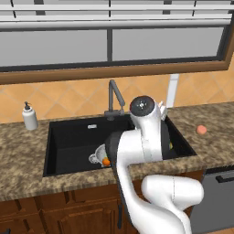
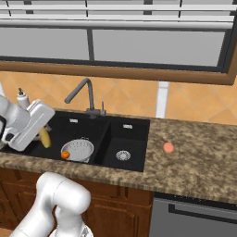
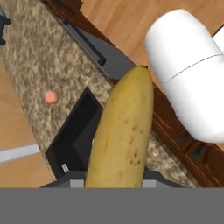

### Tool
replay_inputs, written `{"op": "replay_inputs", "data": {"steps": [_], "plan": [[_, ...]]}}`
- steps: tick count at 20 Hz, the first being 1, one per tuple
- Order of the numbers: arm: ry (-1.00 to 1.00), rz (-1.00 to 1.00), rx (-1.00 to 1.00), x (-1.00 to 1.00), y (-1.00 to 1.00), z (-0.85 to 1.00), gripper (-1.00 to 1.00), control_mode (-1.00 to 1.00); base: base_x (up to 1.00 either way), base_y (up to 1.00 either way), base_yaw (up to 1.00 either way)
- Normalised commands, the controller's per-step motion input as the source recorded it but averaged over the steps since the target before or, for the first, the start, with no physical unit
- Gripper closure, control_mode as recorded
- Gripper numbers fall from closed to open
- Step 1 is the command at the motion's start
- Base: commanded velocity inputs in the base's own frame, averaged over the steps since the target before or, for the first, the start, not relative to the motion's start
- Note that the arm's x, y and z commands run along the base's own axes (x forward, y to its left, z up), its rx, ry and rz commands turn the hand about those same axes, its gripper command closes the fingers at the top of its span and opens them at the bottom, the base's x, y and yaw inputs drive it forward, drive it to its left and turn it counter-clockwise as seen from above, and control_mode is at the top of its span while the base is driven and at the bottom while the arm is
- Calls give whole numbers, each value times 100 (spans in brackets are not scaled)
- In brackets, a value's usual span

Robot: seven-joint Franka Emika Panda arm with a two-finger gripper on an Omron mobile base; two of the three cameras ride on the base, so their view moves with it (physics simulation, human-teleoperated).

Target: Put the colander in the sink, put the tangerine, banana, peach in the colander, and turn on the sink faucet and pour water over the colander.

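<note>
The gripper (image 3: 114, 186) is clamped on the long yellow banana (image 3: 122, 131), which juts up the hand view toward twelve o'clock; in the right base view it hangs over the black double-basin sink (image 2: 132, 134), at nine o'clock of the round white perforated colander (image 2: 79, 149); the small deep-orange tangerine (image 2: 65, 154) already sits at the colander's near rim; the pale pink-orange peach (image 2: 168, 147) waits on the speckled stone tabletop (image 2: 199, 157), at three o'clock of the sink. To do this well: carry the banana over the bowl's centre, lower it flat, release only once it lies inside the rim, clear of the tangerine.
</note>
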Motion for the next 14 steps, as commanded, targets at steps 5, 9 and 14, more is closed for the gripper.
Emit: {"op": "replay_inputs", "data": {"steps": [5,9,14], "plan": [[17,-11,-5,41,90,-16,100,-100,0,0,0],[28,-10,-6,62,83,-45,100,-100,0,0,0],[40,-8,-8,72,69,-74,100,-100,0,0,0]]}}
